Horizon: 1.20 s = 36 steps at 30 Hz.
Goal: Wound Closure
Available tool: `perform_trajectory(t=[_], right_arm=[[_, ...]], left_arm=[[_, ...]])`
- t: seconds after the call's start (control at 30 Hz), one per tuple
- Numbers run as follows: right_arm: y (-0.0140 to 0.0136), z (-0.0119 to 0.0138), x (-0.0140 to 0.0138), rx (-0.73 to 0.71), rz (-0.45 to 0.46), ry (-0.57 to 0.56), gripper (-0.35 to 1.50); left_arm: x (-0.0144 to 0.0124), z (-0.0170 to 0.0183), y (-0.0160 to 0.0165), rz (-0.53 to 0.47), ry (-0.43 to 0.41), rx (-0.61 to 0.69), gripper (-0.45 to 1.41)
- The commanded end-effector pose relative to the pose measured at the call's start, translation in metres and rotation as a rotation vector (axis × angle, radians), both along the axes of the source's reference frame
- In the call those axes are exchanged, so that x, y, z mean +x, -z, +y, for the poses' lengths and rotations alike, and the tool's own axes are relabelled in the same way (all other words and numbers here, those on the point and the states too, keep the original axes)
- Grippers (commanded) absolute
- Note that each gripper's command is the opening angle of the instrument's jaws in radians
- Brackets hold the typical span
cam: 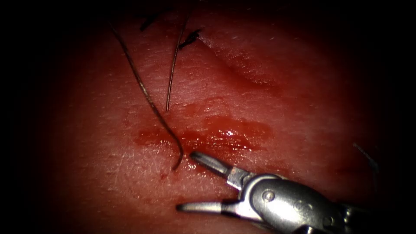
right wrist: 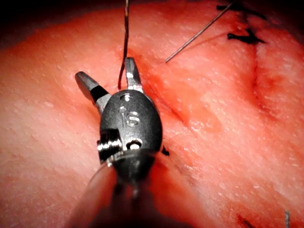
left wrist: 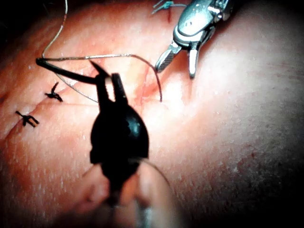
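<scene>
We see the needle in the left wrist view as a dark curved sliver above the tissue, not in it. One end of it meets the tip of the left hand, but we cannot tell whether that hand grips it. From the needle's far end the thread arcs over and runs down to the tissue. In the endoscope view it meets the surface at the left edge of the red fluid, just beside the upper jaw of the right hand. That hand comes in from the lower right with its jaws spread wide and holds nothing. In the right wrist view the thread's lower end sits between its parted jaws. A second strand rises straight up from the tissue, left of the cut, and its lower end stops short of the fluid. A dark knotted stitch sits at the top of the cut.
</scene>
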<state>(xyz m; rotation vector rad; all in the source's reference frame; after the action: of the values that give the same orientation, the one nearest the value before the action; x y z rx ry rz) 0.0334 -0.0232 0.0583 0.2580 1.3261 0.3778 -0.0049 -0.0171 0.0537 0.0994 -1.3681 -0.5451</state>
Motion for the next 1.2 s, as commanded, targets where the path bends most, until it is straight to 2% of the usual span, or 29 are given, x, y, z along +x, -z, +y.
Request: perform_trajectory(t=[0.03, 0.17, 0.33, 0.37, 0.4, 0.43, 0.47, 0.5, 0.53, 0.63, 0.77, 0.9, 0.93, 1.0, 1.2], right_arm=[[-0.0022, 0.0001, 0.0009, 0.025, -0.009, -0.014, 1.1], [-0.004, 0.0002, 0.001, 0.064, -0.016, -0.029, 1.1], [-0.0048, 0.0002, 0.0014, 0.085, -0.026, -0.051, 1.06], [-0.0048, 0.0, 0.0017, 0.1, -0.017, -0.064, 0.86], [-0.0048, 0.0, 0.0017, 0.1, -0.017, -0.064, 0.86], [-0.0046, -0.0002, 0.0022, 0.104, -0.011, -0.073, 0.41], [-0.0044, -0.0004, 0.0025, 0.121, -0.008, -0.08, -0.27], [-0.0044, -0.0004, 0.0025, 0.121, -0.008, -0.08, -0.27], [-0.0043, -0.0005, 0.0028, 0.138, -0.007, -0.087, -0.35], [-0.0038, -0.0007, 0.0035, 0.161, -0.016, -0.107, -0.35], [-0.0035, -0.001, 0.0032, 0.192, -0.035, -0.143, -0.35], [-0.0023, -0.0018, 0.0029, 0.211, -0.079, -0.096, -0.35], [-0.0008, -0.0023, 0.0031, 0.227, -0.086, -0.055, -0.35], [0.0, -0.0026, 0.0032, 0.233, -0.086, -0.043, -0.35], [0.0059, -0.0043, 0.0045, 0.272, -0.066, 0.054, -0.35]], left_arm=[[-0.0007, 0.0, -0.0006, -0.002, -0.001, -0.001, -0.45], [-0.0008, 0.0, -0.0006, -0.004, -0.002, -0.001, -0.45], [-0.0011, -0.0001, -0.0007, -0.007, -0.003, -0.003, -0.45], [-0.0014, -0.0002, -0.0007, -0.01, -0.004, -0.005, -0.45], [-0.0014, -0.0002, -0.0007, -0.01, -0.004, -0.005, -0.45], [-0.0017, -0.0003, -0.0008, -0.012, -0.006, -0.012, -0.45], [-0.0019, -0.0004, -0.0009, -0.013, -0.007, -0.013, -0.45], [-0.0019, -0.0004, -0.0009, -0.013, -0.007, -0.013, -0.45], [-0.002, -0.0004, -0.0009, -0.015, -0.008, -0.014, -0.45], [-0.0023, -0.0005, -0.001, -0.017, -0.008, -0.015, -0.45], [-0.0023, -0.0005, -0.0012, -0.019, -0.007, -0.011, -0.45], [-0.0026, -0.0005, -0.0022, -0.021, -0.004, -0.008, -0.45], [-0.0028, -0.0007, -0.003, -0.023, -0.001, -0.004, -0.45], [-0.0029, -0.0008, -0.0035, -0.018, -0.007, -0.001, -0.45], [-0.0027, -0.0009, -0.0053, -0.017, -0.015, 0.01, -0.45]])
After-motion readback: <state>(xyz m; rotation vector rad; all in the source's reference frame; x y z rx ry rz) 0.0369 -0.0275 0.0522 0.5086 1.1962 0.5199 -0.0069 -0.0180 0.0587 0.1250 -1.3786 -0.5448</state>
